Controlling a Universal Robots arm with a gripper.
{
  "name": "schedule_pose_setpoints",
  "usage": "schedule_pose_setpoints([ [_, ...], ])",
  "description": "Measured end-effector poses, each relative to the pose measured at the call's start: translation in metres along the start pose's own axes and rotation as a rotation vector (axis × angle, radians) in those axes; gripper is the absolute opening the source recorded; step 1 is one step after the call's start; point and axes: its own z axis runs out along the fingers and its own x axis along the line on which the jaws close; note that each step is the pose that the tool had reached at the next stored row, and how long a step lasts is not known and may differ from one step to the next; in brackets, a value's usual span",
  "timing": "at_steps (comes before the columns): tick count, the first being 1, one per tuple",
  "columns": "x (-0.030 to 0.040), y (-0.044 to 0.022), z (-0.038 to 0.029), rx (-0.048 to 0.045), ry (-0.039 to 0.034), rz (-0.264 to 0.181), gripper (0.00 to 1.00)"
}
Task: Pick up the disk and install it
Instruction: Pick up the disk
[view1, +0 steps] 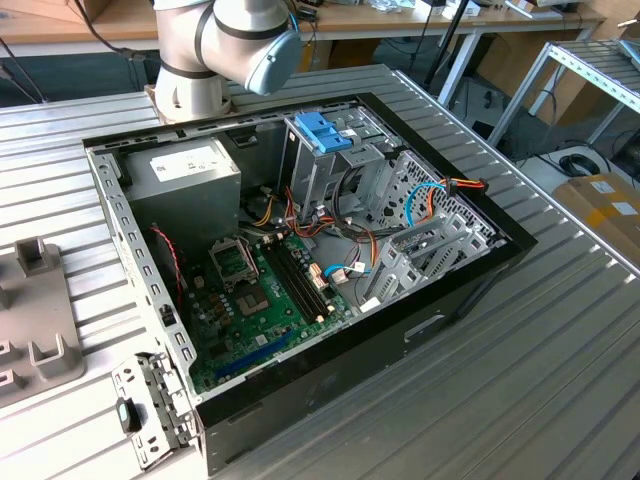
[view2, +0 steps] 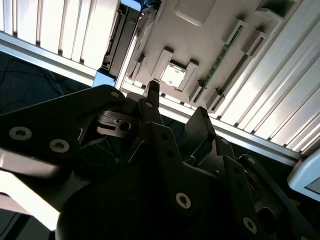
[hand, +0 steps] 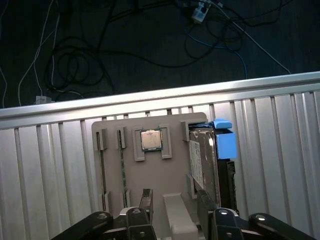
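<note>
The disk (hand: 207, 155) stands on edge in a slot at one side of a grey holder plate (hand: 155, 180), its white label facing the plate's middle and its light-blue carrier (hand: 226, 142) at the far end. In the second wrist view the disk (view2: 117, 45) appears as a dark slab with blue bits at its ends. My gripper (hand: 174, 202) hovers above the plate's near end, open, with nothing between its fingers (hand: 145, 199). One finger is close to the disk's near end. The gripper (view2: 176, 102) is also seen from behind.
The holder plate also carries a processor chip (hand: 151, 140) and thin memory sticks (hand: 121, 165). It lies on a ribbed metal table (hand: 50, 170) near the edge, with cables on the floor beyond. An open computer case (view1: 300, 250) holds an upright drive cage with a blue handle (view1: 325, 130).
</note>
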Motion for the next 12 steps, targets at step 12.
schedule_pose_setpoints([
  [12, -0.01, 0.002, 0.0018, -0.0001, 0.0, 0.0, 0.48],
])
